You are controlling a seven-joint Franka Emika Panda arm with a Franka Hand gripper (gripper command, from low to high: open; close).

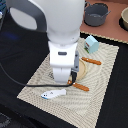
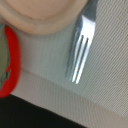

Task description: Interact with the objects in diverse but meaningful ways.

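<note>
In the exterior view a pale blue milk carton (image 1: 91,43) stands at the far side of a beige placemat (image 1: 102,95). A white-and-blue fish piece (image 1: 52,94) lies at the near side. One orange ridged piece (image 1: 91,61) lies past a tan round plate (image 1: 82,73), and another orange piece (image 1: 80,87) lies in front of it. My arm's white hand (image 1: 62,70) hangs low over the mat beside the plate and hides its fingers. The wrist view shows a silver fork (image 2: 80,50) on the mat, the plate's edge (image 2: 45,15) and a red curved rim (image 2: 12,60). No round tomato shows clearly.
A grey pot (image 1: 96,14) and a bowl (image 1: 125,19) sit on the wooden surface beyond the mat. A black cloth (image 1: 20,55) lies under and around the placemat. A black cable (image 1: 35,85) runs across the mat's near left part.
</note>
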